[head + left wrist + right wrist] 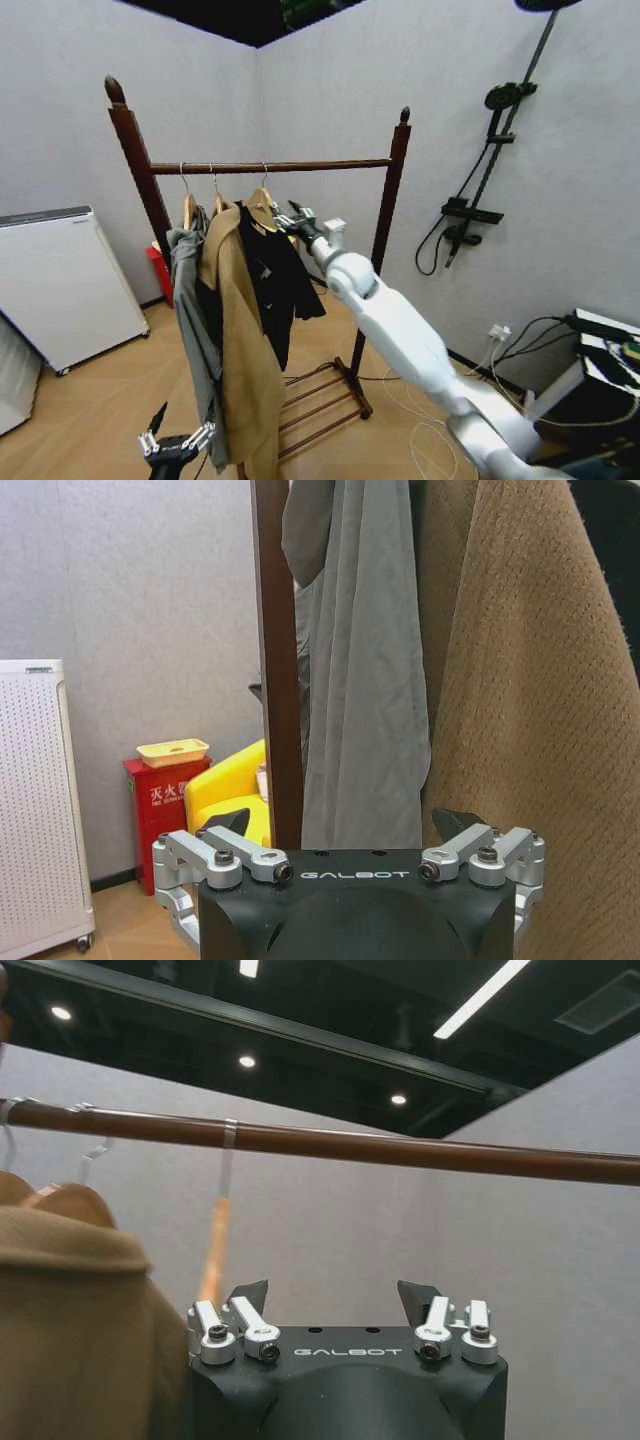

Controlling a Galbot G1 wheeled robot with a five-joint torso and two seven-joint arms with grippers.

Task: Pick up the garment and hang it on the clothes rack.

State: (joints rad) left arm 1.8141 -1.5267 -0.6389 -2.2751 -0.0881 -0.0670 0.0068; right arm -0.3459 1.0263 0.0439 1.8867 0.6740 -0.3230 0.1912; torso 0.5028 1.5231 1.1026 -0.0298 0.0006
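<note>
Overhead, in the head view, the rack (pixel 262 167) stands in a room corner, its rail carrying three hangers side by side. The garment (pixel 272 280) hangs rightmost of the three, black, on a pale wooden hanger (pixel 262 203); a tan coat (pixel 240 350) hangs just beside it and partly overlaps it, and a grey garment (pixel 195 320) hangs beyond that, nearest the left post. The right pincer (pixel 293 222) is raised on its white arm just beside the hanger's right shoulder, under the rail; whether it touches the hanger cannot be told. The left pincer (pixel 172 443) sits low, near the hem of the grey garment. A white cabinet (pixel 60 290) stands to the left, a black shower stand (pixel 490 170) on the right wall, and cables (pixel 420 400) lie on the floor.

Left wrist view: the left pincer (pixel 345 825) is spread wide with nothing between its fingers. Ahead are the rack post (pixel 275 660), the grey garment (pixel 365 670) and the tan coat (pixel 530 710). A red box (pixel 160 805) and a yellow seat (pixel 232 790) stand behind.

Right wrist view: the right pincer (pixel 338 1298) is spread and holds nothing. The rail (pixel 400 1148) crosses above, and the tan coat (pixel 80 1310) lies alongside.
</note>
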